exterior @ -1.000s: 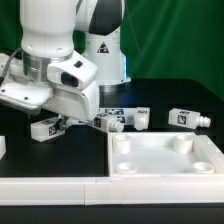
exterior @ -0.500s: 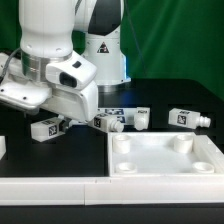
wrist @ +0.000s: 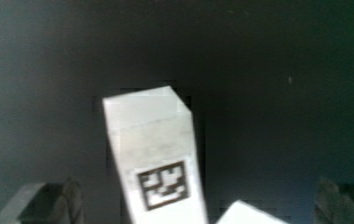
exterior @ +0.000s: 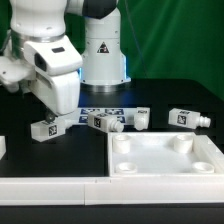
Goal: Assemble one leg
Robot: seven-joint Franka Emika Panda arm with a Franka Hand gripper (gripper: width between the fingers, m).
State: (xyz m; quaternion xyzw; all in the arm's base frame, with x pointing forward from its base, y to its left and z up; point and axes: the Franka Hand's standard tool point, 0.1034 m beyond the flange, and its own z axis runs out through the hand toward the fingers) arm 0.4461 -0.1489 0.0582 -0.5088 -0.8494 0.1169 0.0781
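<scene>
Several alike white legs with tags lie in a row on the dark table: one at the exterior view's left (exterior: 45,128), one in the middle (exterior: 108,121), one next to it (exterior: 140,117), one at the right (exterior: 186,118). In the wrist view one leg (wrist: 153,150) lies lengthwise between my gripper's (wrist: 195,205) two dark fingers (wrist: 49,204), with wide gaps on both sides. The jaws stand open and hold nothing. In the exterior view the gripper is mostly hidden behind the arm's white housing (exterior: 55,78), above the left leg.
The large flat white panel (exterior: 165,172) with round corner sockets fills the front right. The marker board (exterior: 104,108) lies by the robot base. A small white piece (exterior: 3,145) sits at the left edge. A white corner (wrist: 248,213) of another part shows beside the leg.
The arm has risen and swung toward the exterior view's left, uncovering more of the table behind the legs. The legs and the panel have not moved.
</scene>
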